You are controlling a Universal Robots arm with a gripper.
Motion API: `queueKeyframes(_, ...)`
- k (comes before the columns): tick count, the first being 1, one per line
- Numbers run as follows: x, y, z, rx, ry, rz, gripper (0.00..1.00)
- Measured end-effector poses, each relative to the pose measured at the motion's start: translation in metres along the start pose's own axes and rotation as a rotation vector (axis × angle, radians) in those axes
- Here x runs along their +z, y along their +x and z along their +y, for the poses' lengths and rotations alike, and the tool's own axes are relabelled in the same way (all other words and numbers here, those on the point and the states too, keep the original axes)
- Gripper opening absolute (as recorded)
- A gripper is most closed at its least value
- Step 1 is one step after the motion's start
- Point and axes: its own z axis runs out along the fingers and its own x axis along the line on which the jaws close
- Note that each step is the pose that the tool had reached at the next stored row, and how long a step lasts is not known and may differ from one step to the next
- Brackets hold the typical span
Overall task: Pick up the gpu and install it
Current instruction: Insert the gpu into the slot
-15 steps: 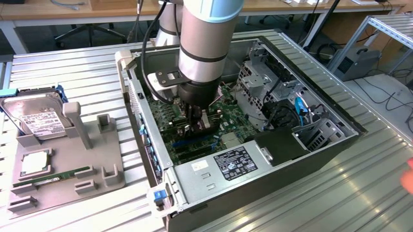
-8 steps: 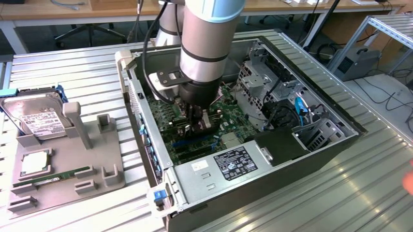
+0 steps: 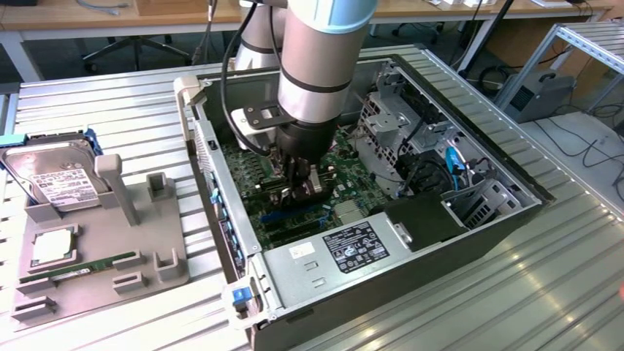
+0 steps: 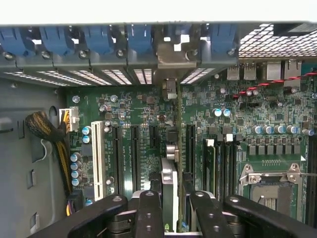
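Note:
My gripper (image 3: 300,191) is down inside the open computer case (image 3: 487,227), just above the green motherboard (image 4: 138,106). In the wrist view the gpu (image 4: 170,183) appears edge-on, a thin card standing upright between my two black fingers (image 4: 148,213). My gripper (image 4: 171,201) is shut on it. The card runs along a dark expansion slot, and its silvery bracket end (image 4: 171,57) reaches the case's rear wall among the blue slot clips (image 4: 99,39). Whether the card's lower edge sits in the slot I cannot tell.
Outside the case, at the exterior view's left, a grey fixture (image 3: 107,285) holds a hard drive (image 3: 58,179), a green memory stick (image 3: 93,265) and a square chip (image 3: 51,247). Near the card are a white slot (image 4: 97,158), a cable bundle (image 4: 47,131), the processor socket (image 4: 270,186) and the power supply (image 3: 356,248).

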Motion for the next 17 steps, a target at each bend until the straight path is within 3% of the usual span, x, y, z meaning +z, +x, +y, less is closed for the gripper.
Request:
queueKeyframes(6, 0.0001, -0.0036, 0.0000, 0.010, 0.0004, 0.0129, 0.27)
queueKeyframes(17, 0.0009, -0.0039, 0.0043, 0.024, 0.0008, 0.0254, 0.27)
